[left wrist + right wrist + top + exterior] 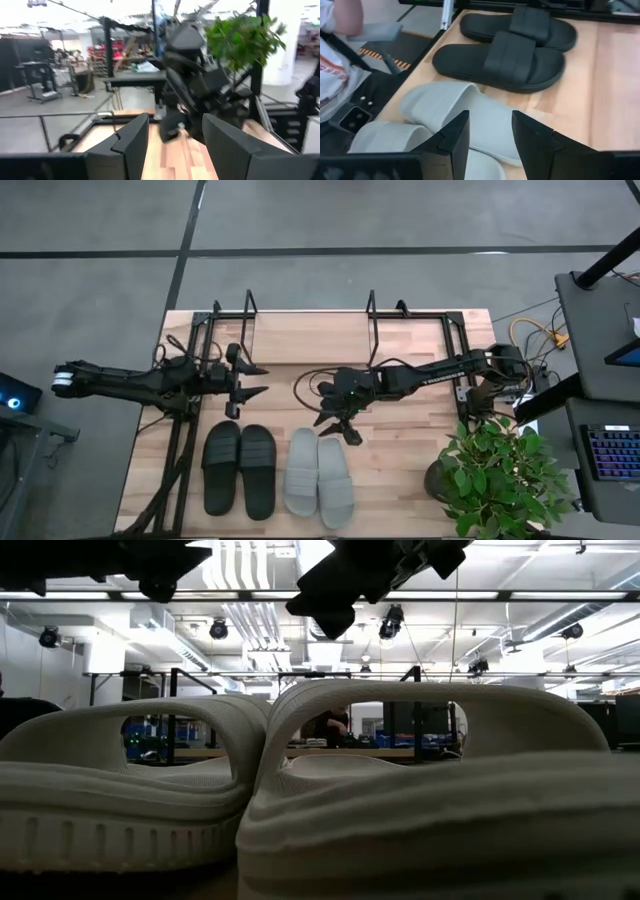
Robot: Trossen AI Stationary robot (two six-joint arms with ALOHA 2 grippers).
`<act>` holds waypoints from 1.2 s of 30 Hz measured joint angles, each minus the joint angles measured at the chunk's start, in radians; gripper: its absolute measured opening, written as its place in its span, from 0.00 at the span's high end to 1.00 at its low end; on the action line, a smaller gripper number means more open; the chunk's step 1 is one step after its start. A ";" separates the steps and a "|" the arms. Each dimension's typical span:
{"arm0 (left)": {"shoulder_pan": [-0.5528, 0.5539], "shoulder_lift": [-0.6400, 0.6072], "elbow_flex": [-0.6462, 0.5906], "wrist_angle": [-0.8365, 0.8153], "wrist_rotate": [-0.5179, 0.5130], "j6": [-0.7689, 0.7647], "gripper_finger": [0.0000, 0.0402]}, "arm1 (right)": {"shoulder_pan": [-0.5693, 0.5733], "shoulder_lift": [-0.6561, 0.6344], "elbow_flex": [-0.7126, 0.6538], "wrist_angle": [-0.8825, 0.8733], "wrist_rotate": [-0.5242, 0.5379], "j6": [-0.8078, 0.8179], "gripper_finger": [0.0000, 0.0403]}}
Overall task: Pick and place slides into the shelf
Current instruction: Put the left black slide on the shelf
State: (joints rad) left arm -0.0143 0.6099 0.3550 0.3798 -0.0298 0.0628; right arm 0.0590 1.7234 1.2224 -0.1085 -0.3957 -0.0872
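Observation:
Two pairs of slides lie side by side, soles down, on the near half of the table: the black pair (240, 470) (510, 50) to the left and the light grey pair (320, 475) (470, 115) (400, 790) to the right. The shelf (310, 335), a black wire frame with a light board base, stands along the far edge. My right gripper (338, 428) (490, 132) is open and hovers well above the far ends of the grey slides, touching nothing. My left gripper (258, 380) (175, 145) is open and hangs in the air beyond the black pair.
A potted plant (495, 470) (240, 35) stands at the table's near right corner. Cables run along the right arm's base (500, 375). A person's sleeve (335, 45) shows past the table's edge in the right wrist view. Bare wood lies between the slides and the shelf.

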 joint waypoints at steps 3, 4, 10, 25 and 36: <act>0.000 0.036 0.005 -0.004 0.064 -0.004 0.57 | -0.011 -0.010 0.000 -0.003 0.057 0.000 0.67; 0.000 0.046 0.007 -0.004 0.083 -0.005 0.57 | -0.015 -0.012 0.000 -0.010 0.076 0.000 0.68; 0.000 0.071 0.033 -0.135 0.100 -0.038 0.57 | -0.029 -0.031 0.000 -0.073 0.112 0.005 0.68; -0.055 0.168 0.179 -0.442 0.076 -0.163 0.57 | -0.029 -0.054 0.000 -0.119 0.170 0.008 0.70; -0.380 0.306 0.381 -0.866 -0.348 -0.248 0.57 | -0.045 -0.058 0.000 -0.156 0.530 0.021 0.70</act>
State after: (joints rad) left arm -0.3939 0.9158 0.7357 -0.4860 -0.3773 -0.1850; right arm 0.0144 1.6657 1.2228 -0.2648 0.1348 -0.0662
